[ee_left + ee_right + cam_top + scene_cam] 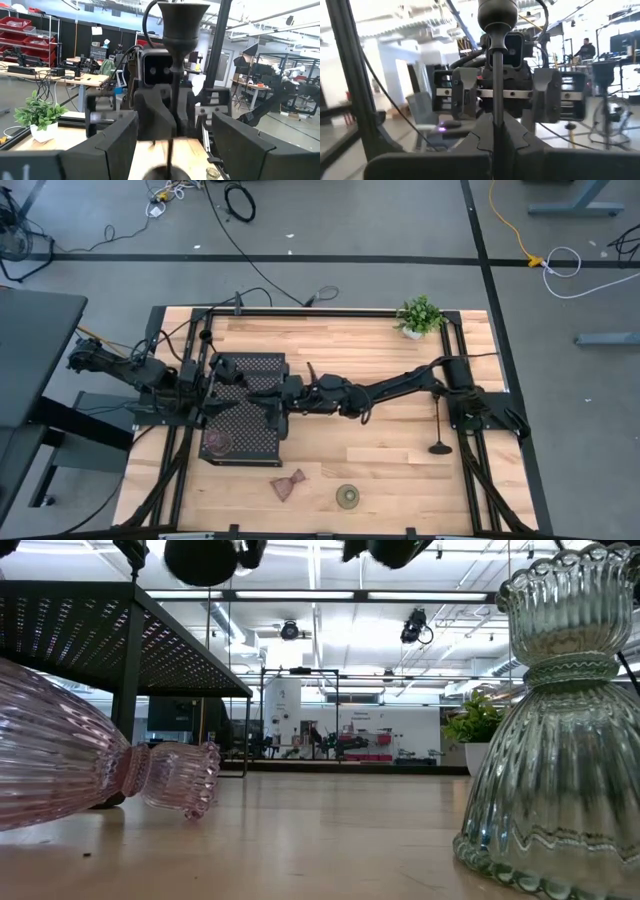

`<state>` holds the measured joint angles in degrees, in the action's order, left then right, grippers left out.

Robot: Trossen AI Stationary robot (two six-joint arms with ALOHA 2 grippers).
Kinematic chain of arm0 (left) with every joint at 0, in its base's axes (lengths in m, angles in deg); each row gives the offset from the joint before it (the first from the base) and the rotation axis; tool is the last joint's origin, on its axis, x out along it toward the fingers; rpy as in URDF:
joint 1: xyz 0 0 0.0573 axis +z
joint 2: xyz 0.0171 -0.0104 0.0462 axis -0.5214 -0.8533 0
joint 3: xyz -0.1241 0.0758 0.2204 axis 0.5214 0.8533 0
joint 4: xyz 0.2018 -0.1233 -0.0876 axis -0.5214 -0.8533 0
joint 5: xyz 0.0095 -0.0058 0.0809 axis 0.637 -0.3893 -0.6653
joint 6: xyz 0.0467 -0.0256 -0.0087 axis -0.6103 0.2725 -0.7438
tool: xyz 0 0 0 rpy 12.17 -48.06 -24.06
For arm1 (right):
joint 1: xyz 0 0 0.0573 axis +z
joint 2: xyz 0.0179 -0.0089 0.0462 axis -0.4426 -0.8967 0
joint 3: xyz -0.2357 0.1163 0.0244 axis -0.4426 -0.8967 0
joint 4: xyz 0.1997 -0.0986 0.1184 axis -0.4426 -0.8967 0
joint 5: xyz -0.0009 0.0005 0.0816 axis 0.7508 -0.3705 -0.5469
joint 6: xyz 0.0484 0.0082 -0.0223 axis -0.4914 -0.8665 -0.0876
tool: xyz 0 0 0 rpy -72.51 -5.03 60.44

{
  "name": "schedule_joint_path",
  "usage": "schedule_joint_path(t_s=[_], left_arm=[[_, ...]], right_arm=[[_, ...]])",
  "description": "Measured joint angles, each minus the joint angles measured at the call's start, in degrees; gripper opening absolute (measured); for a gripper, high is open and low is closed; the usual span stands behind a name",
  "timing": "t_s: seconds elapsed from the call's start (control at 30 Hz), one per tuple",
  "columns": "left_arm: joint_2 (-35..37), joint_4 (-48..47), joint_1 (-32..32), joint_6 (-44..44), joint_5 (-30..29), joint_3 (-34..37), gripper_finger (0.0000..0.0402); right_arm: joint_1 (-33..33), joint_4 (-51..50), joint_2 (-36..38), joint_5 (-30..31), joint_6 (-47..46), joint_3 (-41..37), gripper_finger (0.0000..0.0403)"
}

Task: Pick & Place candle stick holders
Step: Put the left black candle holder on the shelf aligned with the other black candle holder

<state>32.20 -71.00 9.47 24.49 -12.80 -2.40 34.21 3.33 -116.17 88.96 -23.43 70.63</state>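
Over the black perforated tray (245,410) we find the right gripper (496,131) clamped on a tall stem holder (496,60) to keep it upright, while the left gripper (172,135) stands wide open around it, gripping nothing.

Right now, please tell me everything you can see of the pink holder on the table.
The pink holder is ribbed, clear pink glass with an hourglass shape: two flared ends and a narrow waist. It lies on its side on the wooden table, near the front edge, not upright. It rests just in front of the black tray and beside the upright green holder, apart from both. Only the table touches it; no hand is near it.
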Motion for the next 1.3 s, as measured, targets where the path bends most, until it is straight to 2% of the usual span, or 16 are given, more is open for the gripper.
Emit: schedule_joint_path(t_s=[0.17,0.27,0.4,0.53,0.7,0.77,0.93,1.17,1.3], left_arm=[[-0.02,-0.22,0.00,0.03,0.00,0.00,0.0252],[0.02,-1.08,-0.11,0.29,0.02,0.02,0.0252],[0.02,-1.00,-0.13,0.90,1.27,0.04,0.0252],[0.02,-0.93,-0.15,0.44,1.31,0.04,0.0250],[0.02,-0.69,-0.09,-0.02,0.97,0.04,0.0227],[0.04,-0.52,-0.11,-0.04,1.03,0.04,0.0212],[0.02,-0.61,-0.09,-0.16,0.58,0.04,0.0154],[0.13,-0.10,-0.11,-1.76,0.63,-0.06,0.0019],[0.13,-0.30,-0.16,-1.93,-0.72,-0.07,0.0012]], right_arm=[[-0.99,-8.33,-7.69,-1.33,1.07,11.17,0.0001],[-1.74,-14.33,-9.21,-2.41,1.16,16.34,0.0001],[-1.47,-14.59,-8.99,-0.60,4.33,17.26,0.0001],[-1.51,-12.36,-8.97,-1.65,2.67,17.24,0.0001],[-1.94,-11.89,-8.96,-0.32,3.37,17.24,0.0000],[-2.06,-11.36,-8.96,-2.15,2.43,17.24,0.0000],[-2.06,-12.11,-8.96,-1.83,2.32,17.24,0.0001],[-2.03,-12.30,-8.96,-1.69,2.41,17.17,0.0003],[-2.05,-12.54,-8.96,-1.41,2.05,17.15,0.0003]])
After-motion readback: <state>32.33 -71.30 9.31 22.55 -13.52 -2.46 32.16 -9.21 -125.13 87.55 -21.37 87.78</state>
